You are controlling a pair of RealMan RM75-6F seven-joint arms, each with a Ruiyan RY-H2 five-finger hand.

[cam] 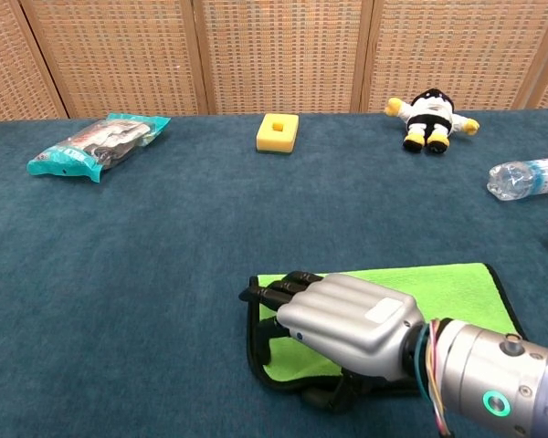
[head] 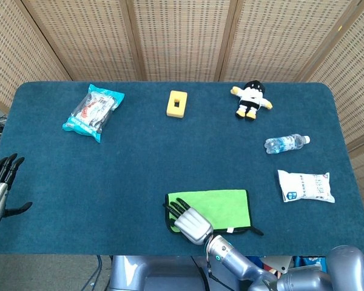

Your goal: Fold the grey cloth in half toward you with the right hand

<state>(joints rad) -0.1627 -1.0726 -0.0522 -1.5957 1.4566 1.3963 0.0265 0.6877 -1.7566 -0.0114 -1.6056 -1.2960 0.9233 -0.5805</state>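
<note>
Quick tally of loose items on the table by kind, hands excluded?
Cloth: 1, the green-and-grey cloth
Sealed packets: 2, the teal snack packet and the white packet
Bottle: 1, the water bottle
Plush toy: 1, the black-and-white doll
Block: 1, the yellow block
Total: 6

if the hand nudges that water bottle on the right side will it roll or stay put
The water bottle lies on its side, so a push across its body would probably roll it. It is clear, small and looks light, so it likely moves easily. The table's napped cloth may slow it.
</note>
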